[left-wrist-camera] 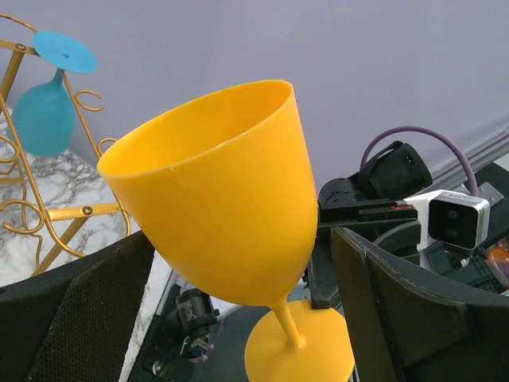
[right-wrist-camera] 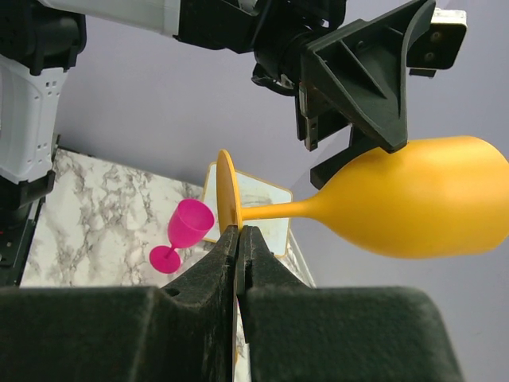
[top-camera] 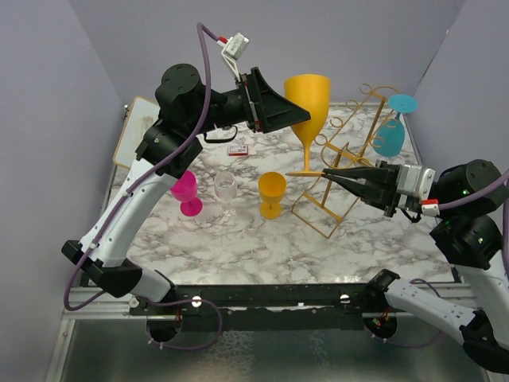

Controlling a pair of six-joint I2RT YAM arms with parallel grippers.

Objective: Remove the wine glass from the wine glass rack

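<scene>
Right hand [top-camera: 328,173] is clamped shut on the rim of the foot of the big orange wine glass [top-camera: 308,91]. The right wrist view shows both fingers pinching the disc edge.

The wine glass is off the wine glass rack [top-camera: 338,203], up in the air just left of it and roughly upright, above the desk [top-camera: 238,239].

Left hand [top-camera: 294,107] is spread wide with the bowl sitting between its fingers. Can't tell whether the fingers touch the bowl.

A blue glass [top-camera: 389,137] hangs upside down on the rack's far right hook.

A pink glass [top-camera: 187,193], a clear glass [top-camera: 227,189] and a small orange glass [top-camera: 271,193] stand in a row on the desk, left of the rack.
</scene>
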